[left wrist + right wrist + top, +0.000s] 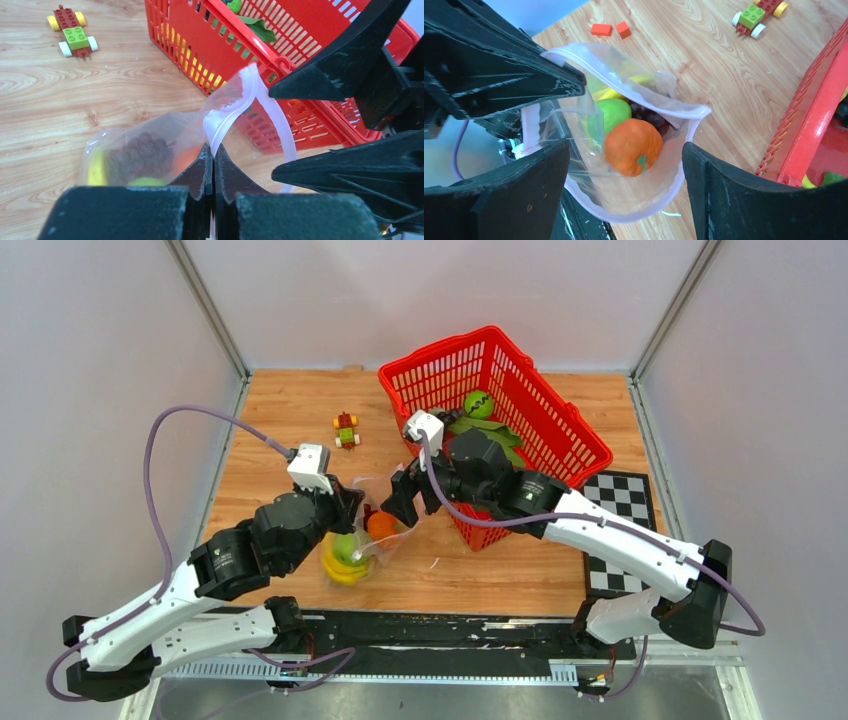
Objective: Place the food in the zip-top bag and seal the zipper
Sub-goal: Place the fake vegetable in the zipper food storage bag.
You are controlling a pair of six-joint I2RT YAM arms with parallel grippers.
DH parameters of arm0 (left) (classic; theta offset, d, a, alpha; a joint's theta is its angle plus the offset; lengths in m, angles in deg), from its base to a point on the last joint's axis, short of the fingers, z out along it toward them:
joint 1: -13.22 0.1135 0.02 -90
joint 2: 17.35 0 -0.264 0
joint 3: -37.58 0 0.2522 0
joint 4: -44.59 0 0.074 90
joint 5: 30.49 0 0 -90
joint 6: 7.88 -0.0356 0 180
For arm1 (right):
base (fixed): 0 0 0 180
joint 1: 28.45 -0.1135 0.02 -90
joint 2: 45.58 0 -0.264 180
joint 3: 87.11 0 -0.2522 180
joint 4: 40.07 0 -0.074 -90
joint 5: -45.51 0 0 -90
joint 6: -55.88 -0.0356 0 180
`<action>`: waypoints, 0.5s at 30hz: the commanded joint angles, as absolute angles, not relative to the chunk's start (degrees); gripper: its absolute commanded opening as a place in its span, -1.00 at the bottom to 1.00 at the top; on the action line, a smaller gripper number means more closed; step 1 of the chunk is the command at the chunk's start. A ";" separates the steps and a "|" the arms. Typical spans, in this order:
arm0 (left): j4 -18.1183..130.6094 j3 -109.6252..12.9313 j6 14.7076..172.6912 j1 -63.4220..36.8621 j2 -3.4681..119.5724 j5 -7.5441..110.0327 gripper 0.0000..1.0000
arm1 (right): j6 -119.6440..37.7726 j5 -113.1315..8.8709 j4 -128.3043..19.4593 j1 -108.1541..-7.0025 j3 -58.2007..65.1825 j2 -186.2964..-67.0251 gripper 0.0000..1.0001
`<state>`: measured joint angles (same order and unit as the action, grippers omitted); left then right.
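Note:
The clear zip-top bag point(372, 540) hangs just above the table, mouth open. My left gripper point(347, 508) is shut on its pale zipper strip point(248, 95), the jaws pinched together at the rim in the left wrist view point(213, 152). Inside the bag are an orange fruit point(632, 146), a green lime point(614, 113), purple grapes point(652, 118) and yellow bananas point(344, 572). My right gripper point(402, 502) is open and empty, its fingers point(734, 195) spread either side of the bag's mouth point(626, 197). A green round fruit point(479, 404) and green leafy pieces point(503, 436) lie in the red basket.
The red mesh basket point(560, 430) stands tilted at the back right, close behind the right gripper. A small toy block figure point(347, 429) sits at the back left. Two small red blocks point(611, 29) lie on the wood. A checkerboard point(622, 502) lies at the right edge.

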<state>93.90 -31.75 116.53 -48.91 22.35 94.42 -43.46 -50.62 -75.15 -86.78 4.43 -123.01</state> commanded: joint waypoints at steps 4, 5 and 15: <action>92.03 -34.56 115.52 -48.82 23.64 94.40 -1.00 | -43.21 -51.86 -71.56 -86.82 3.70 -119.56 0.69; 91.94 -34.62 115.41 -48.83 23.79 94.40 -1.00 | -43.09 -51.42 -71.74 -86.81 3.65 -119.13 0.69; 92.45 -33.24 116.20 -48.83 21.92 96.12 -1.00 | -40.80 -23.79 -79.15 -82.98 6.33 -111.09 0.39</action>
